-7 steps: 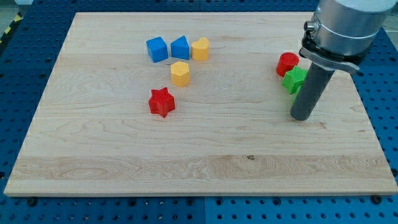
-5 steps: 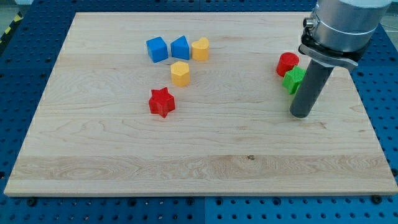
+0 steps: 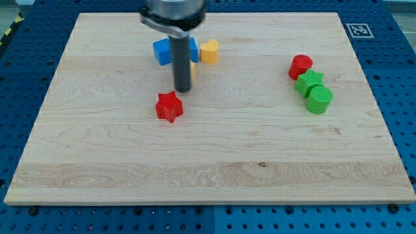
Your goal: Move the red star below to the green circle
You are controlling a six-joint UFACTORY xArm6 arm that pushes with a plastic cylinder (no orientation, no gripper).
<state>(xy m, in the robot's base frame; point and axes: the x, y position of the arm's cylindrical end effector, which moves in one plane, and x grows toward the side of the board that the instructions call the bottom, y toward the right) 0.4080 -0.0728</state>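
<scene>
Red star (image 3: 169,106) on wooden board (image 3: 214,162), blue pegboard (image 3: 400,78) around

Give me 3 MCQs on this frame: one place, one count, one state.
1. Where is my tip relative to the red star?
A. just above it, slightly to the view's right
B. far below it
C. beside the green blocks

2. How many red blocks are on the board?
A. one
B. two
C. three

3. Is the red star below the green circle yet?
A. yes
B. no, it lies far to the view's left
C. it is off the board

Answers: 1 A, the rod ends just above the star. 2 B, the star and a red circle. 3 B, wide bare wood separates them.
</scene>
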